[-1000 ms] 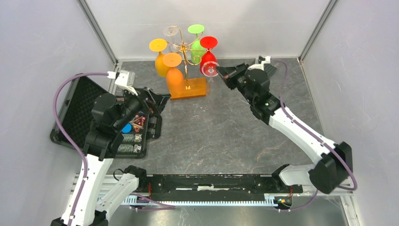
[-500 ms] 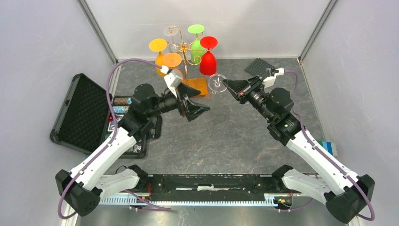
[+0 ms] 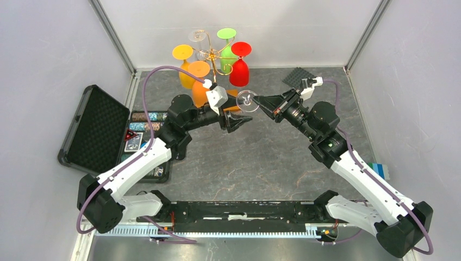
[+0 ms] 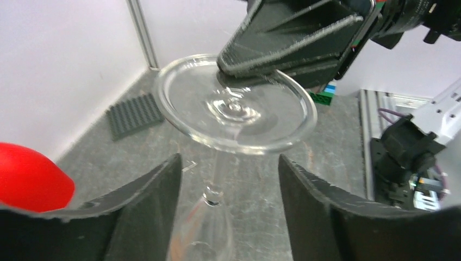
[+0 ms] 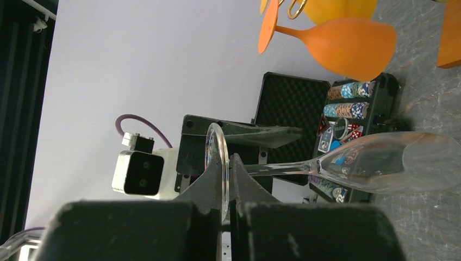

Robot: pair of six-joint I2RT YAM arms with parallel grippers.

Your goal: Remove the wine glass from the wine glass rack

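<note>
- Change since the earlier frame: the left gripper (image 3: 242,113) has swung from over the open case (image 3: 92,128) to the wine glass (image 3: 245,98). The right gripper (image 3: 260,101) has drawn the glass clear of the wine glass rack (image 3: 213,54).
- Wine glass, clear: off the rack and held in the air above the counter (image 3: 261,157). It hangs upside down, its foot at the right fingers and its bowl pointing away from them.
- Right fingers (image 5: 209,182): closed flat on the rim of the foot, one on each face.
- Left fingers (image 4: 147,206): open, one on each side of the stem just below the foot, touching nothing.
- Rack: behind the left fingers, with the red glass (image 3: 240,70), green glass, yellow glass and orange glass hanging on it.
- Handling, judged: light, rigid, thin-walled and brittle, with slick surfaces. A rim pinch leaves it free to pivot.
- Best hold, judged: the stem close under the foot, squeezed gently. Avoid the bowl wall.
</note>
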